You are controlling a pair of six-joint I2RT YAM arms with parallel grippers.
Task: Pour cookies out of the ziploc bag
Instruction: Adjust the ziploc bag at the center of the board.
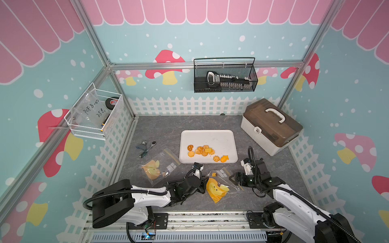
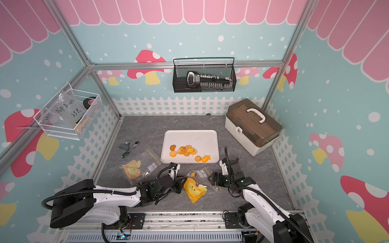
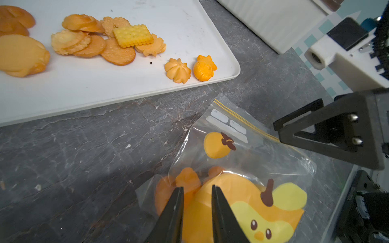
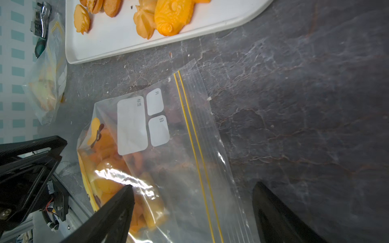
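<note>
A clear ziploc bag [image 1: 219, 187] [image 2: 195, 189] with a yellow cartoon-face print lies on the grey table in front of the white tray [image 1: 208, 133]. Cookies [image 3: 187, 178] [image 4: 109, 185] bulge inside its bottom end. My left gripper [image 3: 197, 187] [image 1: 204, 184] is shut on that stuffed end of the ziploc bag [image 3: 242, 160]. My right gripper [image 4: 193, 185] [image 1: 232, 178] stands open, its fingers either side of the bag's yellow zip strip [image 4: 189, 126]. Several loose cookies [image 1: 202, 150] [image 3: 117, 42] lie on the tray.
Another printed clear bag [image 1: 160, 168] lies left of the tray, next to a ratchet tool [image 1: 147, 147]. A white toolbox with a brown lid [image 1: 271, 126] stands at the back right. Wire baskets [image 1: 225, 75] [image 1: 94, 113] hang on the walls.
</note>
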